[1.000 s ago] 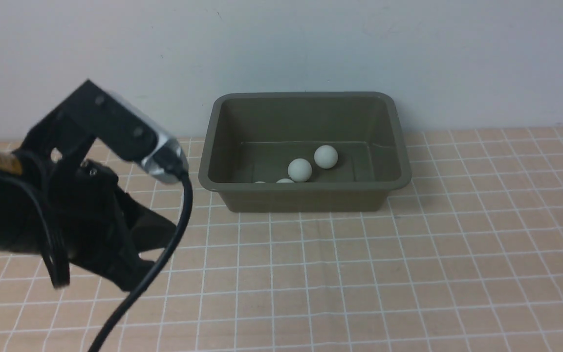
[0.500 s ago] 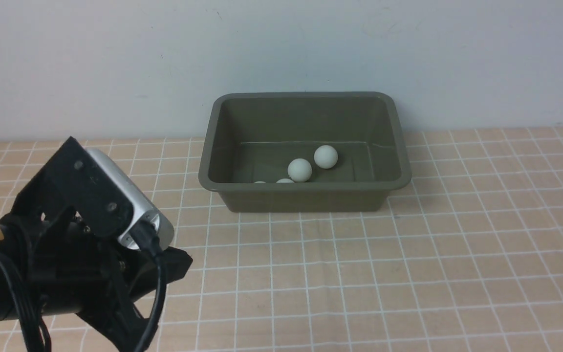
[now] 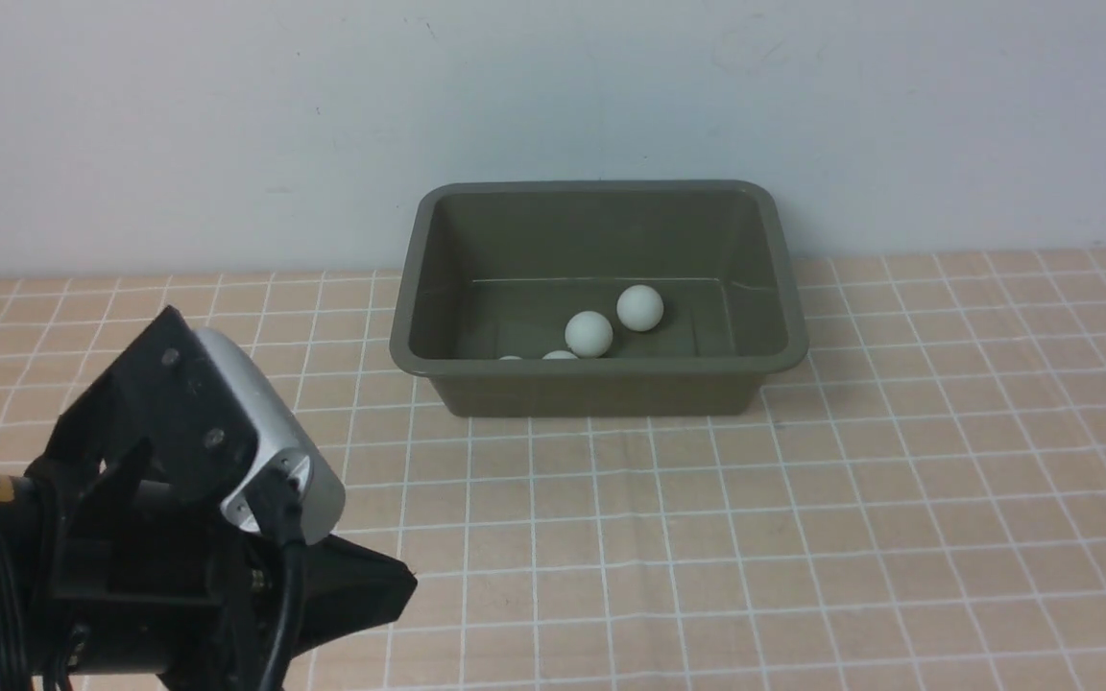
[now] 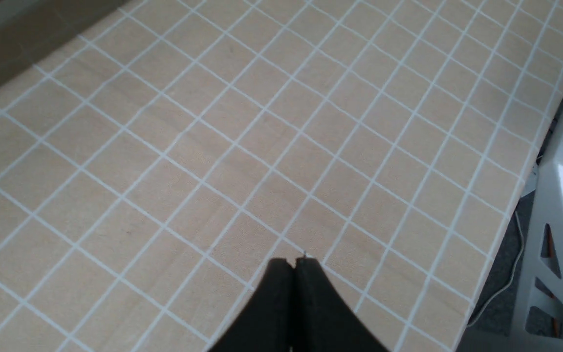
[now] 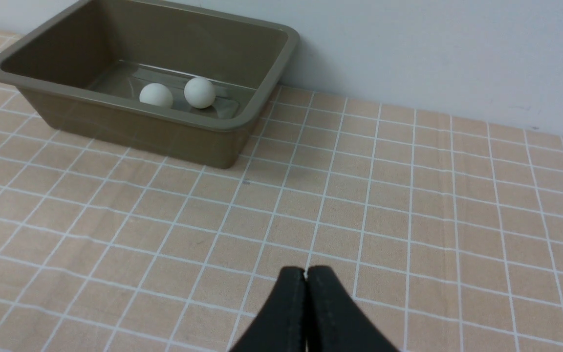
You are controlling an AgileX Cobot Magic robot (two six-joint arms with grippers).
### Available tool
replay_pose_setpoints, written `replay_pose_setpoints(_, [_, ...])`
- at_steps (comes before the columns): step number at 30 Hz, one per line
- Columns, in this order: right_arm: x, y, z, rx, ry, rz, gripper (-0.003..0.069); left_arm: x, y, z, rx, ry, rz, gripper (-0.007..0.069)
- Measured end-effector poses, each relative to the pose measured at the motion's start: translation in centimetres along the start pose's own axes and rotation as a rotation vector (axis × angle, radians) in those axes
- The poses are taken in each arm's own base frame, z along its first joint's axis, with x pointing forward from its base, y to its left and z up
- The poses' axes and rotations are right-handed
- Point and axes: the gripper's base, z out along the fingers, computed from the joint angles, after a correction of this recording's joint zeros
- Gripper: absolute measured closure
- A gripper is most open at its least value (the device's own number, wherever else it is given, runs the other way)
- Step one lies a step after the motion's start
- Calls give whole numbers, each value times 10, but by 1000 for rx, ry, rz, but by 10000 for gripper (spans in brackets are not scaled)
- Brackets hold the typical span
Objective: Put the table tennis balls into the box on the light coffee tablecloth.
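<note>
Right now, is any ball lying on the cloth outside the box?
No. In the front view the balls all sit inside the box, and the cloth around it is bare.

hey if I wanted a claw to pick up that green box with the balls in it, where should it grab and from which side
Probably the flared rim of the box on its near long side, coming down from above with one finger inside and one outside. The walls slope and the body looks too wide to span; the rim gives a lip. Two table tennis balls lie close behind that wall, so grip toward the emptier right part.
</note>
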Motion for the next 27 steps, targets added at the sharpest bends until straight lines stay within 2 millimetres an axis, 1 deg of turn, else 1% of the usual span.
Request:
replay_pose_setpoints(2, [0,0,0,0,0,0,675,1,2,-1,-32,4,72,693])
replay_pose_setpoints(4, [0,0,0,0,0,0,675,2,8,-1,-110,-23,122,693])
replay_pose_setpoints(6, [0,0,0,0,0,0,675,9,15,-2,-224,-80,122,693])
replay_pose_setpoints(7, [0,0,0,0,0,0,675,12,16,-3,-247,-95,114,693])
replay_pose_setpoints(8, [0,0,0,0,0,0,675,20,21,-7,-344,-157,79,693])
replay_pose_setpoints(11, [0,0,0,0,1,-1,675,38,29,-19,-520,-287,-30,693])
replay_pose_setpoints(12, [0,0,0,0,1,-1,675,48,32,-26,-605,-359,-104,693])
replay_pose_setpoints(14, [0,0,0,0,1,-2,675,64,35,-39,-745,-456,-195,693])
replay_pose_setpoints(15, [0,0,0,0,1,-2,675,67,34,-40,-757,-471,-209,693])
replay_pose_setpoints(16, [0,0,0,0,1,-3,675,83,34,-51,-863,-540,-263,693])
replay_pose_setpoints(17, [0,0,0,0,1,-3,675,88,33,-53,-892,-560,-276,693])
replay_pose_setpoints(18, [0,0,0,0,1,-3,675,100,29,-58,-944,-592,-281,693])
replay_pose_setpoints(20, [0,0,0,0,1,-3,675,115,24,-60,-1000,-622,-276,693])
replay_pose_setpoints(24, [0,0,0,0,1,-3,675,143,14,-58,-1075,-650,-215,693])
replay_pose_setpoints(27, [0,0,0,0,1,-3,675,160,10,-52,-1093,-683,-200,693])
